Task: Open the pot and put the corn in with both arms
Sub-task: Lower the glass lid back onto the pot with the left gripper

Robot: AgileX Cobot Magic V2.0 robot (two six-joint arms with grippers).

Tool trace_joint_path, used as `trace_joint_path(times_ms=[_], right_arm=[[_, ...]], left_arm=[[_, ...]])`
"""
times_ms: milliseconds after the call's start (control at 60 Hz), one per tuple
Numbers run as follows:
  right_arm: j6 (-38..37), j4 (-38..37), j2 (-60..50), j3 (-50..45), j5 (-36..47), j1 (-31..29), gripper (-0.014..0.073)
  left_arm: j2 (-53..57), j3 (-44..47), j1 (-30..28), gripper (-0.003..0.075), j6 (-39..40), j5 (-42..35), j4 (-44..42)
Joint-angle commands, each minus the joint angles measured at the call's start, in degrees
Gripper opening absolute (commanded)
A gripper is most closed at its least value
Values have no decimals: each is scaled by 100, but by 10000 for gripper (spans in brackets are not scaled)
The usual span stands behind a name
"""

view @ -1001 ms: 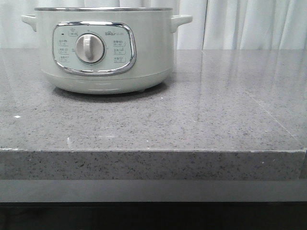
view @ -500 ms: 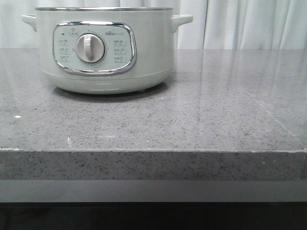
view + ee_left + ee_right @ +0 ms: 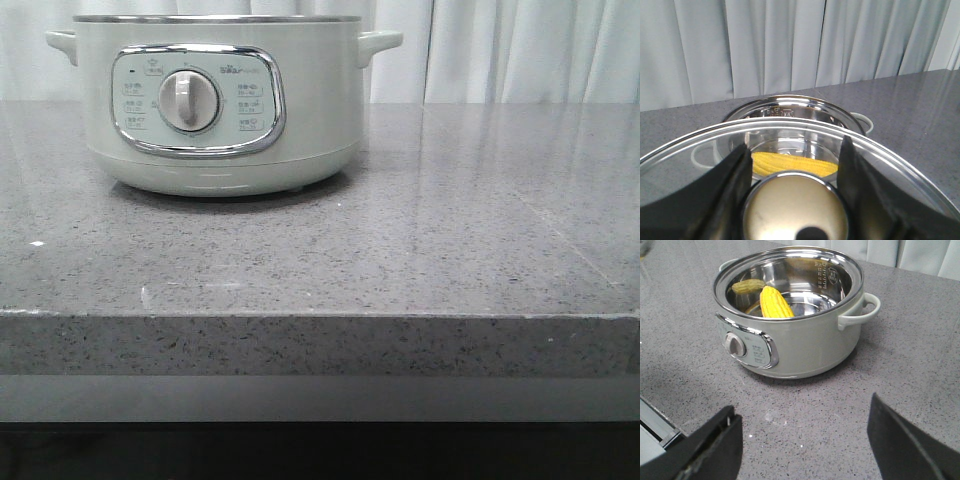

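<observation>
Pot is sitting open on the grey tabletop, barely shifting over the last second in the front view, well ahead of the right hand, which is hanging released and empty, fingers wide apart. Glass lid is staying up off the pot, the left hand grasping its round knob. Corn is lying inside the pot, beyond both hands, so the job is looking essentially finished.
</observation>
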State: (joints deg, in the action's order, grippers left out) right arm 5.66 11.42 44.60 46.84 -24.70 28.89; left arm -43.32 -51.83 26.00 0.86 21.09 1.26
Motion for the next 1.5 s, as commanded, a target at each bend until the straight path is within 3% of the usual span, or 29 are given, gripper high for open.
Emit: trace_joint_path(times_ms=[0,717,1034,1484], right_arm=[[-14,-7,-41,166,456,-17,541],[-14,-7,-41,166,456,-17,541],[-14,-7,-41,166,456,-17,541],[-14,-7,-41,166,456,-17,541]], left_arm=[[-427,-534,20,207,36,-1011,53],[-4424,-3864,20,207,36,-689,102],[-5173,-4183,20,207,36,-1468,102],[-5441,-4183,20,207,36,-1620,102]])
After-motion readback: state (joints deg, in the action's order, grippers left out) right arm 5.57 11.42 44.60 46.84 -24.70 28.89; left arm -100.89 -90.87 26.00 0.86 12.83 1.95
